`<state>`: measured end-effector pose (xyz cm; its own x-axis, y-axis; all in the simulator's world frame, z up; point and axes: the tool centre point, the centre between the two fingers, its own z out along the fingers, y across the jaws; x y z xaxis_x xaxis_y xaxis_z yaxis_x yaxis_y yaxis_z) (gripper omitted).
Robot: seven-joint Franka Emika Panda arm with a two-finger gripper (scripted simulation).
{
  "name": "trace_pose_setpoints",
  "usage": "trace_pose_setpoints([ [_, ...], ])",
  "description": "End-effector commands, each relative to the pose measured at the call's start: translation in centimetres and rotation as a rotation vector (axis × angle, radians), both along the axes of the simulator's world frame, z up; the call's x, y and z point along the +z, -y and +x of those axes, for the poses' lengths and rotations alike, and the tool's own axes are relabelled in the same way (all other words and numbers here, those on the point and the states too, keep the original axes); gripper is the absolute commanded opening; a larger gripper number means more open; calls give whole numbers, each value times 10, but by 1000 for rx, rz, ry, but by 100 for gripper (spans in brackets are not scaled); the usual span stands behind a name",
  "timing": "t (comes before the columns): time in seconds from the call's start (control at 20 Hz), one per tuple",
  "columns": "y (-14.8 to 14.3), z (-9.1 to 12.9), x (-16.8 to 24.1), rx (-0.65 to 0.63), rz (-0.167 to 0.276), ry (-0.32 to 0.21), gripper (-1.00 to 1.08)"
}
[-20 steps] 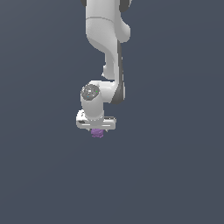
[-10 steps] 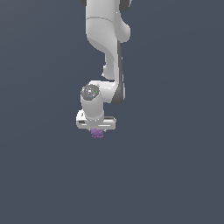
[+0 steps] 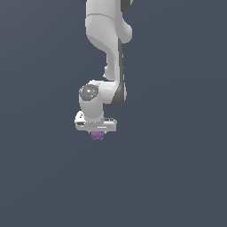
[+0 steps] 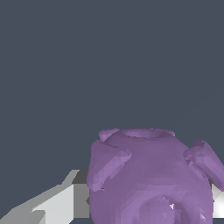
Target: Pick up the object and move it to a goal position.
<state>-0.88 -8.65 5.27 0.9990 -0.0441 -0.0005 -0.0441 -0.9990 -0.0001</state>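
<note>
The object [image 3: 98, 135] is a small purple, lumpy, roundish thing; only its lower part shows under the white gripper [image 3: 97, 133] in the exterior view. In the wrist view the object [image 4: 151, 175] fills the near field, bumpy with stubby knobs, between grey-white fingers [image 4: 52, 205], which press on its sides. The gripper is shut on the object and points down from the white arm [image 3: 106, 53]. Its fingertips are mostly hidden by the gripper body in the exterior view.
A plain dark grey-blue surface [image 3: 177, 177] lies all around the arm. No other objects, containers or edges show in either view.
</note>
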Motion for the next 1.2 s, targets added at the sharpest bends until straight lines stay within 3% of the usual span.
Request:
trace_pose_setpoints([
  [0.0, 4, 6, 10, 0, 0, 1, -100],
  [1.15, 60, 98, 138, 0, 0, 1, -100],
])
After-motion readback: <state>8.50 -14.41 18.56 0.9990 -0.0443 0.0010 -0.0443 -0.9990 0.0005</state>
